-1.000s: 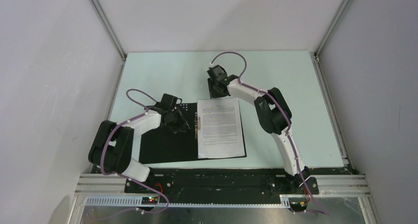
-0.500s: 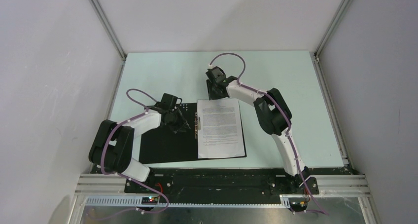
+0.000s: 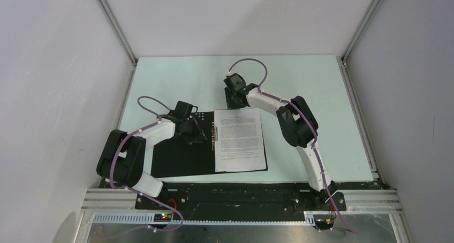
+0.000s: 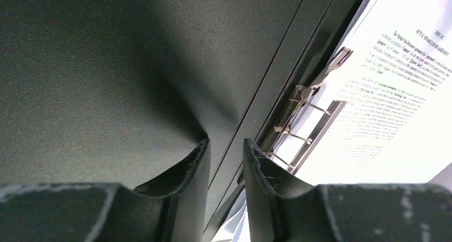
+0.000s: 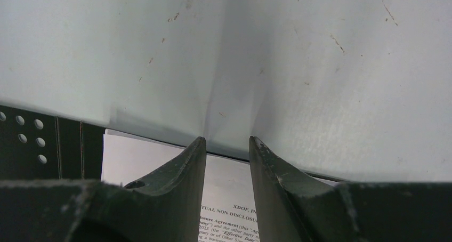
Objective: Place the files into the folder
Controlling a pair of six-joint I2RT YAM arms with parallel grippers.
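**Seating the files in the open folder**

Hovering low on the left, the left gripper has its jaws a little apart with nothing between them, tips close over the black inside of the folder, just beside the spine; the folder lies open and flat on the bench; the metal clip runs along the spine, and the files, printed side up, lie on the right half against it, though I cannot tell whether they are tucked under it; the right gripper, likewise slightly spread and empty, sits at the sheets' far edge. By my judgement the files are placed and are being settled; next, the left cover needs lifting by its outer edge and swinging rightward, with the right gripper out of its path.
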